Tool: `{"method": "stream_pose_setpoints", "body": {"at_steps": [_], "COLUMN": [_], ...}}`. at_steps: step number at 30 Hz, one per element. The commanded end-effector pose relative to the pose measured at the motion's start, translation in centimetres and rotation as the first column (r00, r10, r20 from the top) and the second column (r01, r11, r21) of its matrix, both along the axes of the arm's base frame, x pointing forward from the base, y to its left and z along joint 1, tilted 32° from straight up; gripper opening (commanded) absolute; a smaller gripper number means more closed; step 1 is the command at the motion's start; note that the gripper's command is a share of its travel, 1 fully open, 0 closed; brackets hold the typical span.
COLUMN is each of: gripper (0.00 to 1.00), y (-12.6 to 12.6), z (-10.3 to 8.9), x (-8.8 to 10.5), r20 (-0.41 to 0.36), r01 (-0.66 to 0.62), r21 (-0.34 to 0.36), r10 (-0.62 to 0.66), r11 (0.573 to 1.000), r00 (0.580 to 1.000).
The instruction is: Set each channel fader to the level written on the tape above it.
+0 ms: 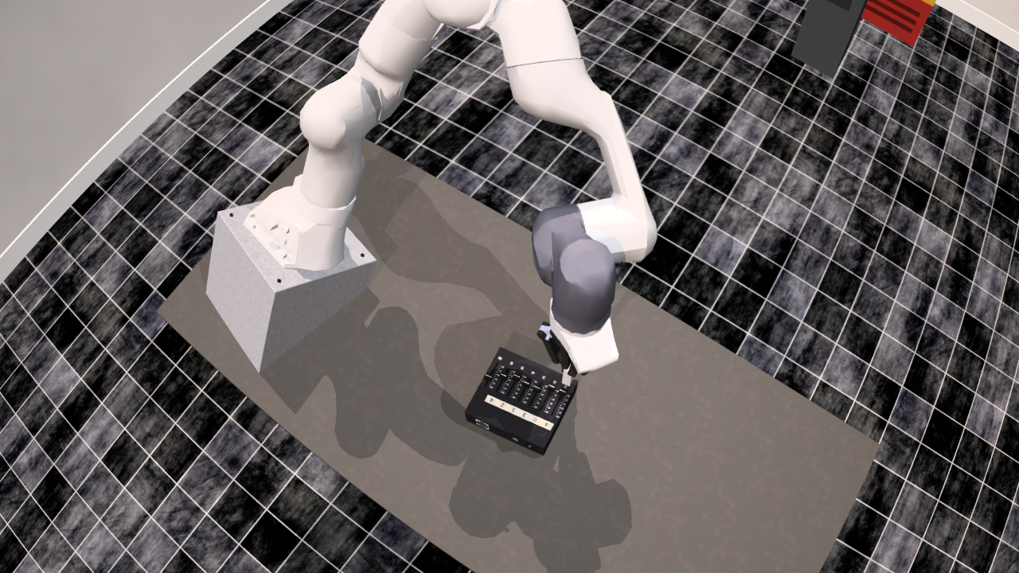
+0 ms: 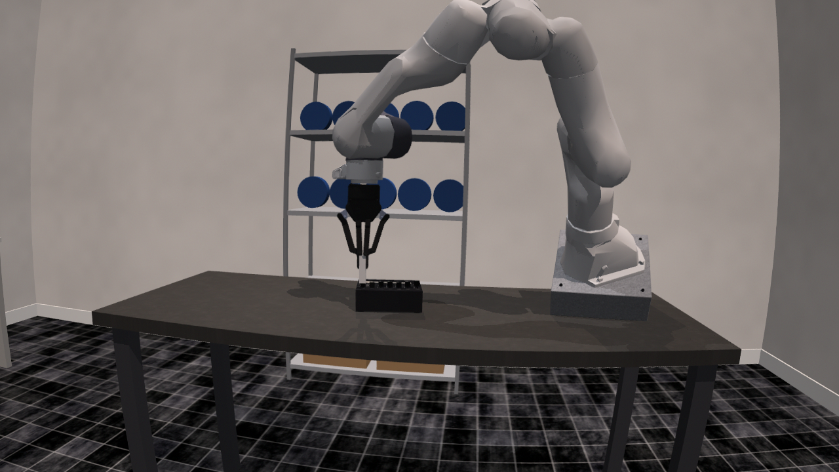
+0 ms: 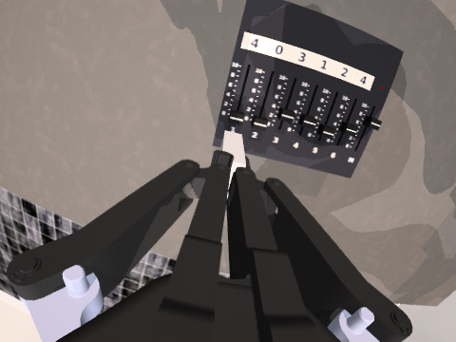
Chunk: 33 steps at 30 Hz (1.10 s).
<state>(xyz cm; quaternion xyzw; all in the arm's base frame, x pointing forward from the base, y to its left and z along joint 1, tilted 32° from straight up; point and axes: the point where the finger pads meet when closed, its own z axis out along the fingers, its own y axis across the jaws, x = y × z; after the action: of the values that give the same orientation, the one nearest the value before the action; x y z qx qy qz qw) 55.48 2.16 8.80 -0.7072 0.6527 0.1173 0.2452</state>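
The black lighting desk (image 1: 491, 422) (image 2: 388, 300) (image 3: 380, 60) stands flat on the table (image 1: 712, 442) (image 2: 234, 305). In the wrist view its white tape (image 3: 308, 61) reads 4, 0, 3, 1, 2, 4 above a row of faders. The fader caps sit low on their scales, near the desk's near edge; the leftmost cap (image 3: 235, 117) is one of them. My gripper (image 1: 568, 377) (image 2: 363, 273) (image 3: 229, 145) is shut on a pale stick. The stick's tip points straight down at the desk's end, just on the near side of the leftmost cap. I cannot tell whether it touches.
The arm's grey base block (image 1: 271, 299) (image 2: 598, 299) stands on the table, well away from the desk. A shelf rack (image 2: 375, 134) with blue cylinders stands behind the table.
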Motion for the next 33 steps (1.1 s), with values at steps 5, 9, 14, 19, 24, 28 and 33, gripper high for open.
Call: {"method": "stream_pose_setpoints", "body": {"at_steps": [5,9,14,19,24,28,33], "gripper": [0.00,0.00,0.00,0.00,0.00,0.00,0.00], "y": [0.32,0.44,0.50,0.51,0.51,0.51,0.50], "z": [-0.48,-0.68,-0.78,-0.80,-0.80,-0.80,-0.81], "x": [0.16,0.20,0.22,0.22,0.22,0.22,0.23], "r20": [0.004,0.004,0.004,0.004,0.004,0.004,0.004], "r01": [-0.001,-0.001,-0.001,-0.001,-0.001,-0.001,-0.001], "r21": [-0.002,-0.002,-0.002,-0.002,-0.002,-0.002,-0.002], "r10": [0.001,0.001,0.001,0.001,0.001,0.001,0.001], "r11": [1.000,1.000,1.000,1.000,1.000,1.000,1.000], "r00": [1.000,1.000,1.000,1.000,1.000,1.000,1.000]}}
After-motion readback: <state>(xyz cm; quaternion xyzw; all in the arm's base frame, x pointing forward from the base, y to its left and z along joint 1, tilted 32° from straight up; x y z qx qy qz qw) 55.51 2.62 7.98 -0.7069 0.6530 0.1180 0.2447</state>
